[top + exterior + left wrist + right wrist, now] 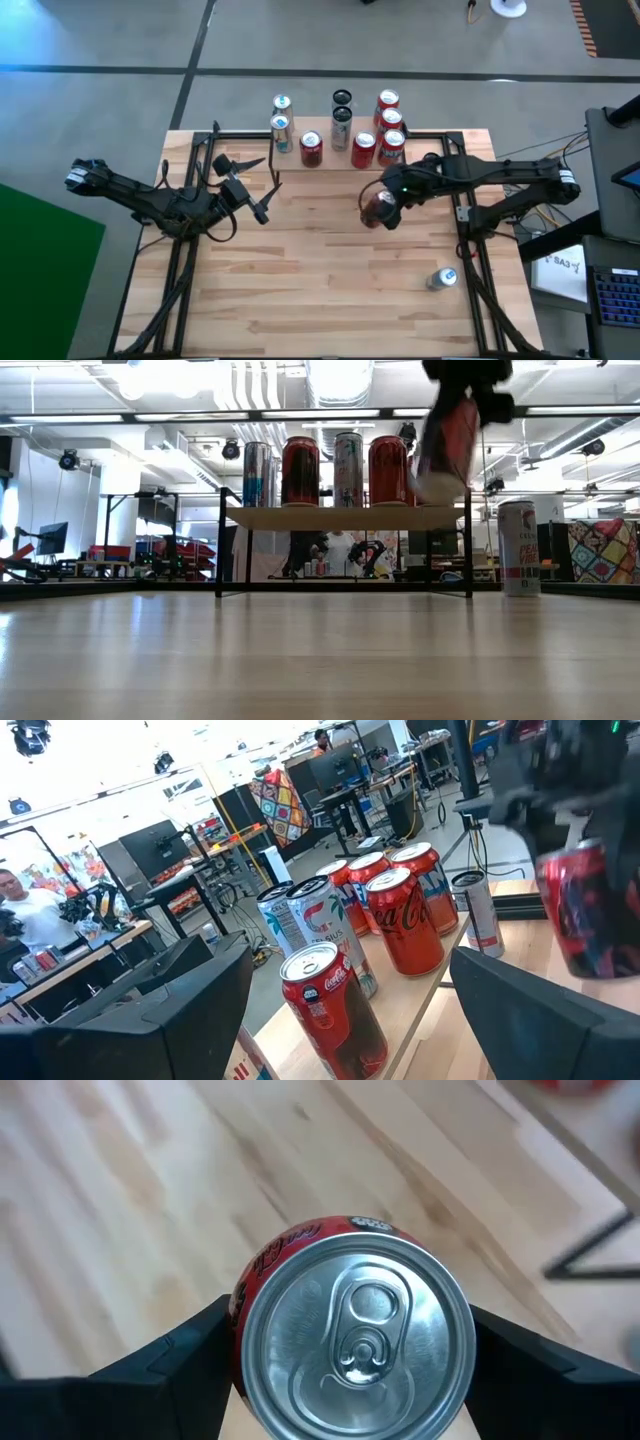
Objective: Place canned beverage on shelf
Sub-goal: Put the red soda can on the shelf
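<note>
My right gripper [381,208] is shut on a red can [447,445], which hangs tilted above the table in front of the shelf's right end. The shelf [300,518], a light plank on thin black legs, stands at the table's far side and carries several upright red and silver cans [300,470]. My left gripper [262,188] hovers open over the table's left half, level and pointing toward the shelf, with nothing between its fingers. My right gripper pinches the red can's side wall just below its top rim [240,1315] between its two fingers [185,1355], one on each side. The fingers slant down from above. The can is lifted clear of the table and tilted, its silver top [358,1330] facing the wrist.
A white-and-silver can [518,547] stands on the table near the right edge, closer than the shelf [442,279]. Black frame rails [465,215] run along the tabletop's left and right sides. Bare wood lies in the middle and near part.
</note>
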Available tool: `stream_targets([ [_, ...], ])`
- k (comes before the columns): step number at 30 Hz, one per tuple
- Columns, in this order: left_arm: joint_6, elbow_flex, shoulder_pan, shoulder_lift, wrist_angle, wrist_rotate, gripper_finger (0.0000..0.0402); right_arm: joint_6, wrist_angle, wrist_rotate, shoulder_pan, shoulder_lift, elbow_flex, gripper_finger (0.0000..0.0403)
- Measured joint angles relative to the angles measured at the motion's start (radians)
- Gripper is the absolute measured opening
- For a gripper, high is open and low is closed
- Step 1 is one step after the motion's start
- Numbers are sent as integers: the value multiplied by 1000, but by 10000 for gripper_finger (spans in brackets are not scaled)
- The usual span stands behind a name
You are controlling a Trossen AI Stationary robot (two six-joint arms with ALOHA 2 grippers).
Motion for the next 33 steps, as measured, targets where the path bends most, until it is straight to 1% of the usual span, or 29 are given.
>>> stream_targets([
  [5, 0, 0, 0, 0, 0, 0, 325, -15, 0, 43, 42, 18, 131, 294],
  [10, 0, 0, 0, 0, -1, 0, 325, -101, -14, 59, 43, 77, 270, 294],
  [12, 0, 0, 0, 0, -1, 0, 325, -144, -48, 70, 37, 108, 330, 294],
  [15, 0, 0, 0, 0, -2, 0, 325, -219, -133, 131, 30, 170, 441, 294],
  [17, 0, 0, 0, 0, -8, 0, 325, -286, -196, 192, 22, 213, 520, 294],
  [19, 0, 0, 0, 0, -12, 0, 325, -339, -237, 238, 6, 256, 601, 294],
  [23, -13, 0, 0, 0, -14, 0, 325, -433, -263, 247, -42, 327, 746, 294],
  [29, -40, 0, 0, 2, -24, 0, 325, -590, -266, 246, -120, 400, 905, 294],
  [33, -41, 0, 0, 3, -25, 0, 325, -672, -254, 312, -174, 441, 993, 294],
])
